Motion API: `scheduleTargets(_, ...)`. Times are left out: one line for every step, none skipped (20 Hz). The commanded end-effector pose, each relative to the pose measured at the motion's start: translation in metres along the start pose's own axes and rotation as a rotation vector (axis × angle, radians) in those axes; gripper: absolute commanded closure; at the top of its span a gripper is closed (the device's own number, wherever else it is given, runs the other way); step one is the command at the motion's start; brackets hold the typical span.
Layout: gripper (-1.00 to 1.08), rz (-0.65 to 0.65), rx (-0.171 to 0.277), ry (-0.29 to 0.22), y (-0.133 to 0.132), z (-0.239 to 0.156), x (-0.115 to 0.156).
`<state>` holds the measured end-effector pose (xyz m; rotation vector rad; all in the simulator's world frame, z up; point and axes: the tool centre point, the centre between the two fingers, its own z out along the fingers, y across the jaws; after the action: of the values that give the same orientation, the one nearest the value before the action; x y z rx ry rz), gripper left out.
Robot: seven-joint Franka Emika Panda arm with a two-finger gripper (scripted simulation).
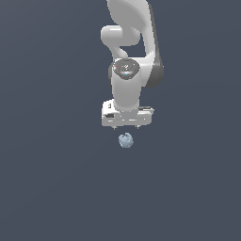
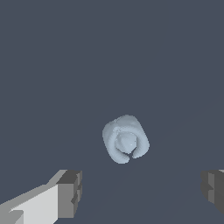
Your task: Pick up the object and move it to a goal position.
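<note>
Object (image 2: 126, 139) lies free on the counter (image 1: 52, 188), just ahead of the hand (image 1: 126, 127). Hand wide, empty. Approach step; next, centre over it, descend, close.

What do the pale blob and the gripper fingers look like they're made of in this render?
The object: matte pale blue-grey, with soft lumpy folds and faint facets and no gloss. It could be clay, wax or soft plastic; the render leaves that open. The gripper: its fingers have flat dark grey blocky pads, matte like rubber or plastic, on a smooth white body that looks like painted or moulded plastic.
</note>
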<state>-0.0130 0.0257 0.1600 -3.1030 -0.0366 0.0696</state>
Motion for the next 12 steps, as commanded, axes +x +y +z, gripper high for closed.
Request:
scheduleTargets(-0.92,0.0,0.0,0.0,0.0,0.0,0.0)
scheduleTargets(-0.92,0.0,0.001,-0.001,0.0,0.0,0.0)
scheduleTargets(-0.92,0.001,0.002,-0.003,-0.002,0.001,-0.001)
scheduleTargets(-0.92,0.001,0.004,-0.006,-0.003,0.002,-0.002)
scheduleTargets(-0.92,0.003,0.007,-0.011,-0.006,0.003,-0.003)
scheduleTargets(-0.92,0.004,0.011,-0.017,-0.01,0.005,-0.005)
scheduleTargets(-0.92,0.006,0.015,-0.024,-0.013,0.006,-0.007)
scheduleTargets(-0.92,0.009,0.019,-0.029,-0.016,0.008,-0.009)
scheduleTargets(-0.92,0.011,0.021,-0.033,-0.018,0.008,-0.01)
scheduleTargets(-0.92,0.012,0.023,-0.036,-0.02,0.009,-0.011)
scheduleTargets(-0.92,0.014,0.024,-0.037,-0.02,0.009,-0.011)
scheduleTargets(-0.92,0.014,0.024,-0.037,-0.02,0.009,-0.011)
